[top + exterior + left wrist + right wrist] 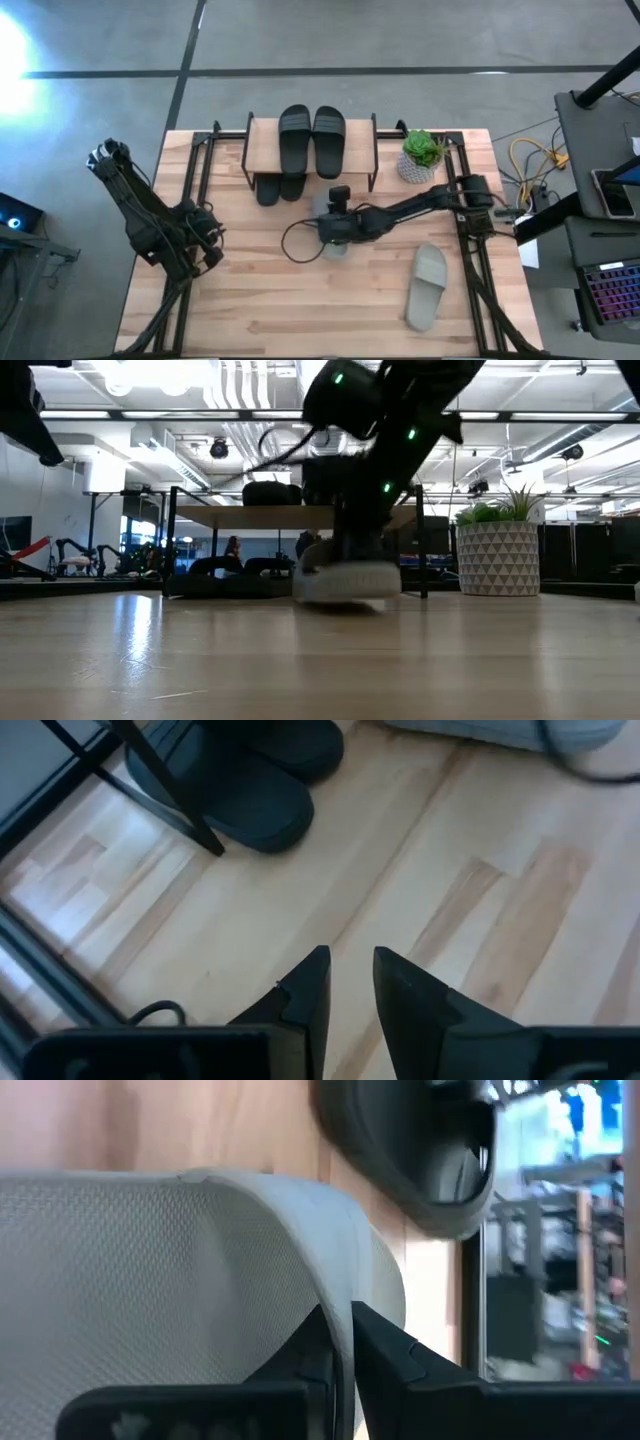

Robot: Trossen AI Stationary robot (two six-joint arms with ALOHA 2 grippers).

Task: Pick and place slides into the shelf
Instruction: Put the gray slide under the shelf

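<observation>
The shelf point(262, 150) stands at the table's far edge. Two black slides point(311, 138) lie on its top board and two more point(278, 188) sit under it, toes sticking out. My right gripper point(335, 230) is in front of the shelf, shut on one pale grey-green slide point(336, 247), seen low in the low view point(345, 582). The other grey-green slide point(428, 285) lies flat near the table's right side. My left gripper point(205, 252) waits at the table's left, fingers a little apart point(350, 965), touching nothing. My right gripper point(345, 1335) pinches the grey-green slide's wide strap at its edge point(335, 1295) between the two fingers, one under the arch and one outside it. The fingers come from above, slanting from the table's right. In the low view the sole point(345, 595) hangs just above the table.
A potted plant in a white pot point(420, 155) stands right of the shelf. A black cable point(295, 245) loops in the air beside my right gripper. The shelf's thin black leg point(170, 790) stands near the black slides point(250, 800). Bare wood lies along the near edge point(300, 320).
</observation>
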